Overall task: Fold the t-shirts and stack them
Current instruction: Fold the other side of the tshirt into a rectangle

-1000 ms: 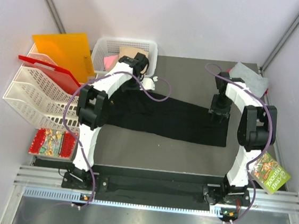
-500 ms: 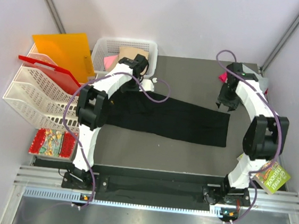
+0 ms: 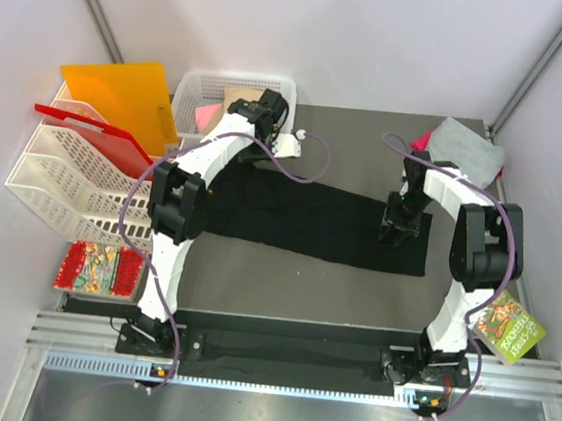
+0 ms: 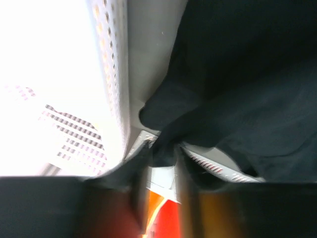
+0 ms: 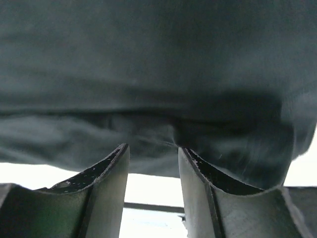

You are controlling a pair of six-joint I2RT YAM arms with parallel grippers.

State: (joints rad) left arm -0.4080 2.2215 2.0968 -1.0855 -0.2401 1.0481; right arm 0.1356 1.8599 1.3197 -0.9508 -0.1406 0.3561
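Here a long black pair of trousers point(image 3: 310, 219) lies folded in a band across the dark grey table point(image 3: 358, 143). The right gripper point(image 5: 152, 148) sits at the trousers' right end, jaws spread, nothing between them. The left gripper point(image 4: 161, 161) is at the trousers' far left corner with a bit of black cloth between its fingers, but the view is blurry and I cannot tell if it pinches.
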